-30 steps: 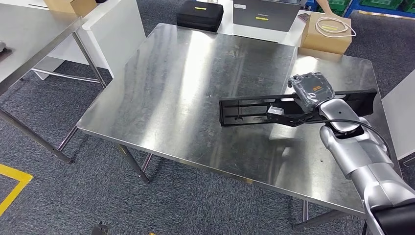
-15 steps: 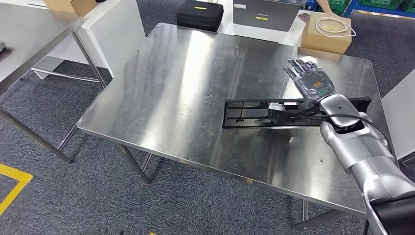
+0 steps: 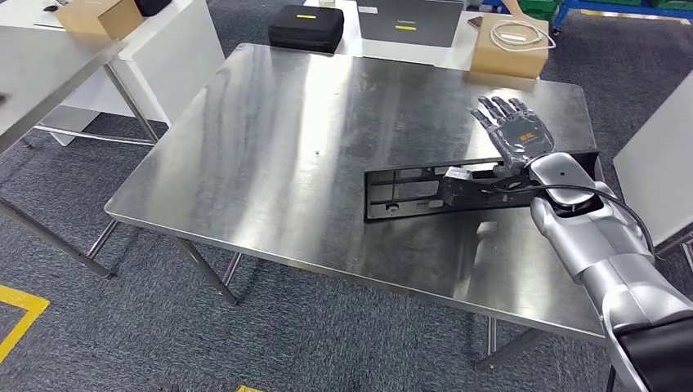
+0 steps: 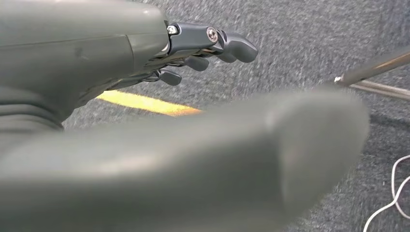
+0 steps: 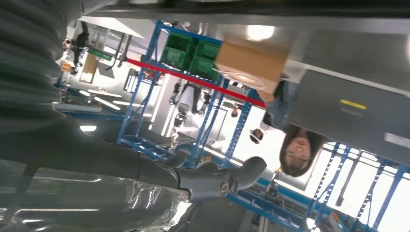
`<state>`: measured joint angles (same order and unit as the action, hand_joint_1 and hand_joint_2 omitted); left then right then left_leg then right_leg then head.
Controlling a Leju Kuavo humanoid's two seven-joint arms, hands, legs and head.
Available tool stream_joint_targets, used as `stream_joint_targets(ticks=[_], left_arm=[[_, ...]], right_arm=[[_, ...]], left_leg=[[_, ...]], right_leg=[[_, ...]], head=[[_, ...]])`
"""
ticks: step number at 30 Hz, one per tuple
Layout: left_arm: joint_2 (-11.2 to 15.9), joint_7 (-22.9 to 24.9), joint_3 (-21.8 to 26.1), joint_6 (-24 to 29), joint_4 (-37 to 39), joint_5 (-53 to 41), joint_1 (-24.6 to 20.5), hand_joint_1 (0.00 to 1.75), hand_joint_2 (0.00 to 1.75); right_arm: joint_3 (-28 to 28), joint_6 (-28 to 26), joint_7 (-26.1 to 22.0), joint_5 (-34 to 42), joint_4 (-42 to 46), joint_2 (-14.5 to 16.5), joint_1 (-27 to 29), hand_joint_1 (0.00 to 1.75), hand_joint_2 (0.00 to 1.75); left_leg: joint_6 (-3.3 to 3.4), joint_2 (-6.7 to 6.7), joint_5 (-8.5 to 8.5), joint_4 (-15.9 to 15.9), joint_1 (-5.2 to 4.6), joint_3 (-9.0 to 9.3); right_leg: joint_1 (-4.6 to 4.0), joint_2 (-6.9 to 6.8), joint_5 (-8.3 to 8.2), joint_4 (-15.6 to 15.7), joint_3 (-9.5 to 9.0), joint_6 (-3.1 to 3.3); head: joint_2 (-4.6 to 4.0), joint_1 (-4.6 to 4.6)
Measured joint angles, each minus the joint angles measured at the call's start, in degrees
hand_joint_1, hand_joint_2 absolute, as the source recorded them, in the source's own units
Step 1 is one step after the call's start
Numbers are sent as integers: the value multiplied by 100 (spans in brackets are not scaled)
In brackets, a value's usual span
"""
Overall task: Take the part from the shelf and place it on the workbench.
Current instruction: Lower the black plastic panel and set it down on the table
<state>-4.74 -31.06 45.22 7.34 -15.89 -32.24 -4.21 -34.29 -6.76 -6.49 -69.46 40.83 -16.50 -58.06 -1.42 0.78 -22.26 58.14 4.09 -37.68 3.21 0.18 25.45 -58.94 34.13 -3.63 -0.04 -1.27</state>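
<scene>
The steel bench (image 3: 270,155) takes up most of the head view, its bare top shiny with reflections. Around it lies grey carpet floor (image 3: 98,327), with a yellow floor line (image 3: 20,314) at about 8 o'clock. At 10 o'clock stands a white side table (image 3: 176,45). Beyond the bench's far edge, at 12 o'clock, sit a black case (image 3: 306,28), a grey laptop (image 3: 409,20) and, toward 1 o'clock, a cardboard box (image 3: 507,49) with a coiled white cable on its lid.

The part (image 3: 425,189), a long black frame with open slots, lies flat on the bench at about 3 o'clock, its right end hidden behind the silver right arm (image 3: 605,253). The right robot hand (image 3: 516,131) is raised above the part's right end, fingers spread, holding nothing. In the left wrist view the left robot hand (image 4: 159,116) hangs over the carpet, fingers loosely apart and holding nothing.

In the right wrist view a person (image 5: 295,145) stands among blue racks with green crates.
</scene>
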Motion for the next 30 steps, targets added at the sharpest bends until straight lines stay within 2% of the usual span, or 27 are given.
stream_joint_targets(ticks=[1,3,4,5,6,7,9,10,11,12,13,14,15,16,18,19,20,21,22,23,25,26,27,28,30], left_arm=[[-3,1,2,0,1,0,6,0,0],[-6,-1,3,1,2,4,13,0,0],[-4,-1,4,-2,2,7,14,0,0],[-2,-2,5,-7,2,13,17,0,0],[0,-2,6,-21,3,18,21,0,0],[0,-1,7,-36,3,24,23,0,0],[-1,0,10,-57,4,37,23,0,0],[-1,1,12,-61,5,41,25,0,0],[-2,2,16,-66,7,46,32,0,0],[-3,4,23,-75,9,52,40,0,0],[-5,7,34,-90,13,64,49,0,0],[-8,11,45,-112,16,76,52,0,0],[-11,17,55,-144,19,85,49,0,0],[-10,24,60,-183,20,82,44,0,0],[-1,42,62,-248,22,41,40,0,0],[6,54,63,-268,24,12,39,0,0],[9,63,63,-281,26,-13,39,0,0],[12,71,62,-298,29,-45,36,0,0],[14,73,58,-317,32,-78,32,0,0],[17,72,51,-335,35,-106,28,0,0],[1,66,29,-358,47,-144,22,0,0],[-5,64,18,-363,52,-147,20,0,0],[-13,63,9,-366,58,-149,18,0,0],[-3,61,3,-367,60,-150,17,0,0],[11,57,-2,-366,62,-157,17,0,0]], right_arm=[[-4,0,0,0,-2,5,-16,0,175],[-10,3,0,0,-7,22,-51,0,175],[-15,7,0,-1,-12,35,-59,0,175],[-20,12,0,-1,-20,49,-63,0,175],[-27,19,0,-1,-30,57,-63,0,175],[-33,28,2,-1,-40,65,-66,0,175],[-43,41,8,-1,-59,75,-83,0,175],[-46,45,14,-2,-67,79,-96,0,175],[-50,55,17,3,-75,86,-110,0,175],[-52,97,20,25,-83,97,-126,0,175],[-53,222,26,84,-103,111,-141,0,175],[-44,492,58,208,-150,131,-160,0,175],[-20,907,122,394,-224,154,-188,0,175],[23,1449,230,632,-328,180,-224,0,175],[171,2567,532,1153,-583,235,-324,0,175],[267,3030,682,1401,-718,259,-390,0,175],[366,3403,805,1627,-845,278,-472,0,175],[465,3733,897,1835,-963,289,-569,0,175],[552,4029,951,2007,-1061,287,-671,0,175],[619,4279,980,2136,-1134,274,-769,0,175],[703,4620,994,2279,-1224,226,-925,0,175],[728,4701,994,2308,-1258,207,-971,0,175],[750,4742,995,2323,-1289,192,-997,0,175],[765,4757,998,2335,-1320,184,-997,0,175],[775,4768,1007,2355,-1384,171,-978,0,175]], left_leg=[[5,-3,-167,156,11,-62],[49,-39,-701,889,-29,-299],[66,-56,-906,1258,-50,-402],[84,-67,-1033,1524,-65,-451],[107,-70,-1038,1556,-73,-385],[138,-70,-952,1360,-77,-196],[176,-72,-762,620,-87,367],[176,-83,-697,328,-106,568],[166,-93,-685,161,-133,666],[160,-102,-684,109,-172,672],[187,-109,-638,115,-209,636],[232,-101,-601,84,-229,611],[293,-97,-546,62,-248,573],[357,-93,-481,35,-257,525],[443,-92,-366,17,-286,389],[467,-87,-312,20,-309,315],[480,-78,-261,22,-336,249],[491,-68,-214,23,-364,193],[497,-59,-175,24,-389,155],[502,-55,-143,24,-412,133],[490,-57,-82,22,-425,116],[469,-54,-53,19,-421,109],[441,-47,-25,14,-410,103],[438,-41,-45,10,-414,89],[462,-25,-33,-2,-420,55]], right_leg=[[-19,3,-57,49,12,93],[-59,5,-152,104,68,240],[-82,5,-186,109,107,276],[-106,4,-222,108,153,296],[-125,5,-259,108,198,298],[-136,5,-298,106,243,280],[-153,7,-377,101,324,221],[-161,6,-413,99,348,177],[-170,6,-448,98,360,134],[-177,5,-488,108,369,76],[-177,5,-534,132,368,12],[-167,0,-558,139,385,-37],[-158,-5,-518,100,439,-55],[-150,-11,-394,-44,526,-36],[-141,-17,50,-695,799,59],[-145,-17,251,-1107,924,74],[-157,-17,373,-1429,989,63],[-177,-17,408,-1577,950,36],[-210,-17,370,-1485,775,12],[-254,-17,304,-1176,483,15],[-378,-43,270,-318,-177,144],[-427,-64,277,-7,-364,225],[-463,-82,291,173,-446,300],[-448,-93,264,225,-440,318],[-405,-72,212,280,-387,295]], head=[[0,-27],[0,-55],[0,-63],[0,-67],[0,-67],[0,-69],[0,-74],[0,-63],[0,-50],[0,-39],[0,-25],[0,-24],[0,-22],[0,-11],[0,23],[0,38],[0,43],[0,42],[0,41],[0,43],[0,36],[0,40],[0,47],[0,59],[0,73]])
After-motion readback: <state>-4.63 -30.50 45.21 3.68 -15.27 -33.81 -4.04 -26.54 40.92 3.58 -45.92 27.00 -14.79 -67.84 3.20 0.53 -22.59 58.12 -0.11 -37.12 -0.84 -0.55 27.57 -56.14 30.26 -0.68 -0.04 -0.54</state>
